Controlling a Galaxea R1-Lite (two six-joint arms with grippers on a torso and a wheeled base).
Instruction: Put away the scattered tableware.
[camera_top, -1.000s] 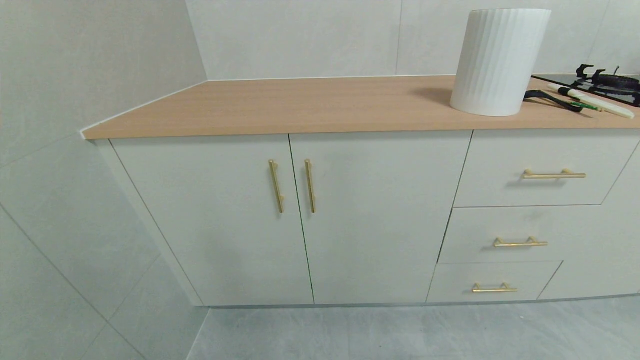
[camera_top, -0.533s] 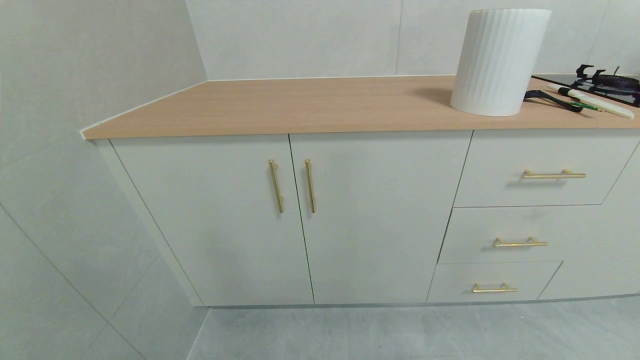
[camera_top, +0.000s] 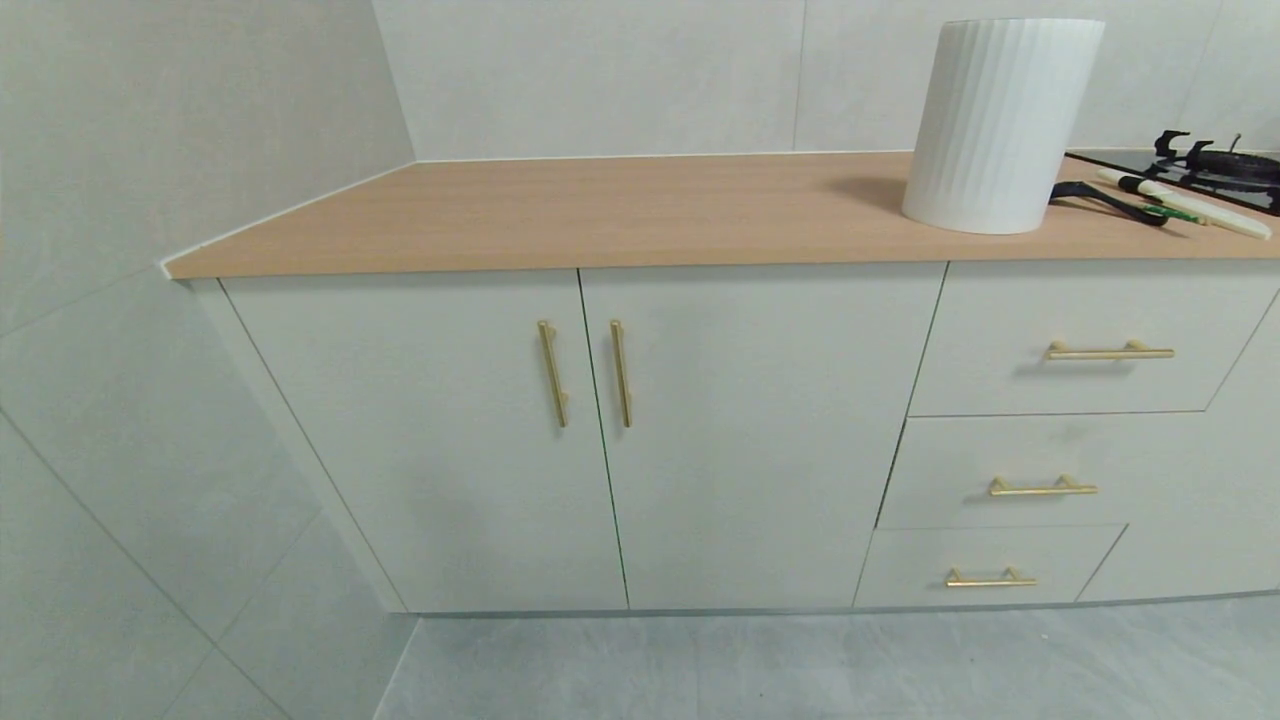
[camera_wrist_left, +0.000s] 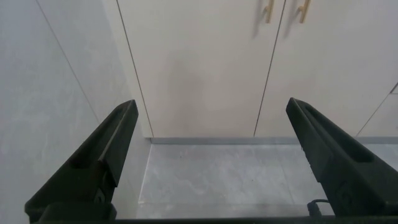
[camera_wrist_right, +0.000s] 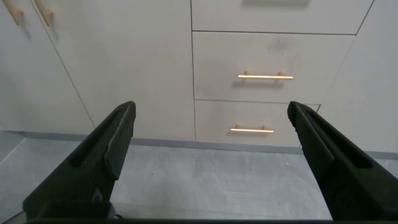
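Head view first: the wooden tabletop (camera_top: 620, 210) runs along the wall, and the task's things sit at its far right end. A tall white ribbed pot (camera_top: 1000, 125) stands upright there. Just beside its base on the right lie a black utensil (camera_top: 1105, 200) and a pale-handled utensil (camera_top: 1195, 205), both flat on the surface, close by the black stove grate (camera_top: 1225, 162). I cannot tell whether the two utensils touch each other. Below are two cupboard doors (camera_top: 600, 430) and a stack of drawers (camera_top: 1080, 340), all closed.

Left wrist view: the left jaws stand wide apart with nothing between them, low down, facing the foot of the cupboard doors (camera_wrist_left: 205, 62) and the floor (camera_wrist_left: 211, 174).

Right wrist view: the right jaws are likewise spread and empty, facing the lower drawers (camera_wrist_right: 267, 62) above the floor (camera_wrist_right: 205, 180).

My read is that the utensils are light, stiff and slim, probably a little slick, and they lie so low that a grip must come almost flush with the wood. I would take each across the middle of its handle. The pot looks tall and breakable, so I would steer well around it.
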